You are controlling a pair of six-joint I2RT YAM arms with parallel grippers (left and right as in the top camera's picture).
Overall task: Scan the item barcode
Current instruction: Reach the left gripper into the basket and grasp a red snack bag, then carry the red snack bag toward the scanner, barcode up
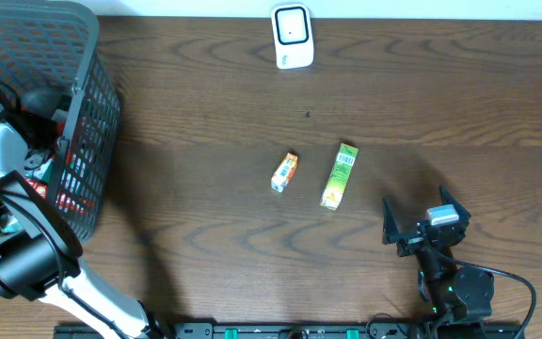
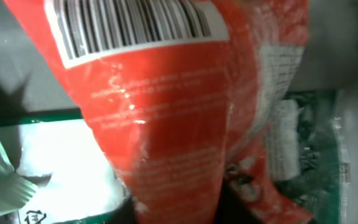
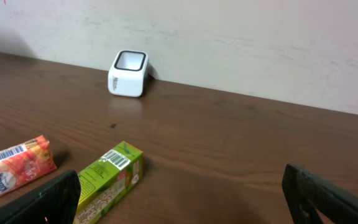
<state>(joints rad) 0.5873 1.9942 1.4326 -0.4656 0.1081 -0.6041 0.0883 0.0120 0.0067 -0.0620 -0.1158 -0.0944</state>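
Left fingers: the left gripper (image 1: 43, 105) is down inside the basket (image 1: 92, 56). Its pads are nearly closed.
Task's thing: a red packet (image 2: 166, 112) fills the left wrist view, right up against the camera, inside the basket.
Long axis: the packet runs from upper left to bottom in that view, with the barcode (image 2: 129, 22) at its upper end, facing the camera.
Way to go: the white scanner (image 1: 292, 36) stands at the far edge of the table (image 1: 205, 113), well apart from the basket and to its right.
Nearer arm: the left, by a long way.
Right fingers: the right gripper (image 1: 420, 218) is spread wide and grasping nothing, fairly high over the table.
Count: one scanner and one basket. Two boxes lie on the table, an orange carton (image 1: 285, 172) and a green box (image 1: 340, 176). At least two red packets are in the basket, on green-and-white packets (image 2: 316, 155) too crowded to number.
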